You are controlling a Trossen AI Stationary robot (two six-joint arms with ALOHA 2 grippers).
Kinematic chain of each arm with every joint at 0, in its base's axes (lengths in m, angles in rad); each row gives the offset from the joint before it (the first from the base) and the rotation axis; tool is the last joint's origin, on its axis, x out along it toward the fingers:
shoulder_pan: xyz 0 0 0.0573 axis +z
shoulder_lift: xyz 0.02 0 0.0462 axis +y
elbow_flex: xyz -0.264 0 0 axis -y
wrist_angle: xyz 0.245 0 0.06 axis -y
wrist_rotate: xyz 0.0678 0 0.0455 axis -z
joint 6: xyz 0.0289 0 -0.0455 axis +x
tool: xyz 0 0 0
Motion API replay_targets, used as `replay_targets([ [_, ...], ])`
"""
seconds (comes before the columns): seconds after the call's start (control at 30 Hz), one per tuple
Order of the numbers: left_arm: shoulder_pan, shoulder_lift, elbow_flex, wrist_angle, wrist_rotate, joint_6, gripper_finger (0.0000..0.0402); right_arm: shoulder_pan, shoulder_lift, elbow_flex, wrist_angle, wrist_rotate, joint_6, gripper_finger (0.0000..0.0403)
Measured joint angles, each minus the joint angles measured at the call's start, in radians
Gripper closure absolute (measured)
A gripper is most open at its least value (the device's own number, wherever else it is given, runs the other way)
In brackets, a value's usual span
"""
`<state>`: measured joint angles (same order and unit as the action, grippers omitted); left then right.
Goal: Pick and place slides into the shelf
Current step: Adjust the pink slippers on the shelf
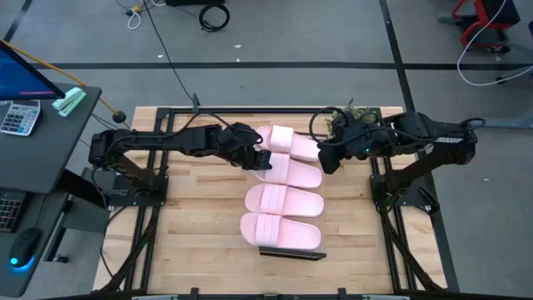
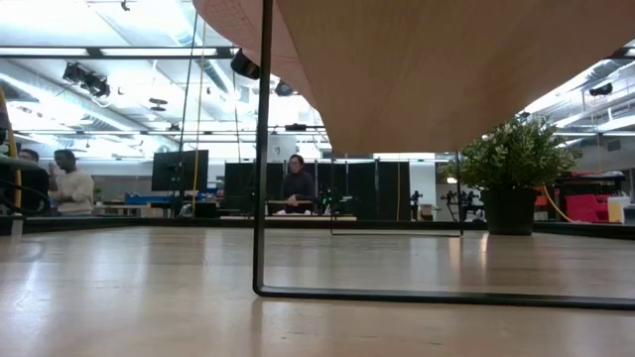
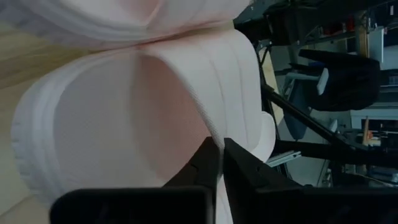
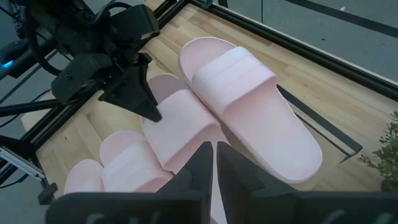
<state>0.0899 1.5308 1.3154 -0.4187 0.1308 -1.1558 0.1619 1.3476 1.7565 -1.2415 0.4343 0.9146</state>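
Four pale pink slides lie side by side in a row down the table's middle: the far one (image 1: 291, 142), a second (image 1: 293, 172), a third (image 1: 283, 200) and the near one (image 1: 279, 232). They seem to lie on the shelf, whose black frame shows at its near end (image 1: 291, 252) and beside the far slide (image 4: 323, 134). The low view looks up at the shelf's wood panel (image 2: 446, 69) and frame leg (image 2: 263, 149). My left gripper (image 1: 260, 158) is shut at the second slide. My right gripper (image 1: 327, 158) hangs shut over the row's right side, touching nothing. My left gripper pinches the edge of the second slide's strap (image 3: 214, 127) between its two fingers (image 4: 148, 107). The fingers come from the table's left, slanting down. The slide lies flat in the row, pressed against the far slide (image 3: 155, 18).
A potted plant (image 1: 354, 117) stands at the table's far right, behind my right arm. A desk with a calculator (image 1: 17, 117) sits off the table's left. Bare tabletop lies on the left (image 1: 191, 225) and right (image 1: 358, 233) of the row. People sit in the room beyond (image 2: 296, 183).
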Motion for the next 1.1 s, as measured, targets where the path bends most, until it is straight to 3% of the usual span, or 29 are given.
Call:
replay_targets([
  [0.1,-0.005,0.0,0.0,-0.008,-0.003,0.011,0.0392,0.0,0.0,0.0,0.0,0.0,0.0,0.0373],
  [0.3,-0.019,0.008,0.0,0.0,-0.007,-0.01,0.0372,0.0,0.0,0.0,0.0,0.0,0.0,0.0373],
  [0.5,-0.022,0.002,0.0,0.034,-0.008,-0.035,0.0393,0.0,0.0,0.0,0.0,0.0,0.0,0.0373],
  [0.7,-0.046,0.001,0.0,0.022,-0.032,-0.035,0.0374,0.0,0.0,0.0,0.0,0.0,0.002,0.0373],
  [0.9,-0.059,0.0,0.0,0.032,-0.061,-0.041,0.0393,0.0,0.0,0.0,0.0,0.0,0.002,0.0373],
  [1.1,-0.071,0.0,0.0,0.039,-0.059,-0.053,0.0376,0.0,0.0,0.0,0.0,0.0,0.002,0.0373],
])
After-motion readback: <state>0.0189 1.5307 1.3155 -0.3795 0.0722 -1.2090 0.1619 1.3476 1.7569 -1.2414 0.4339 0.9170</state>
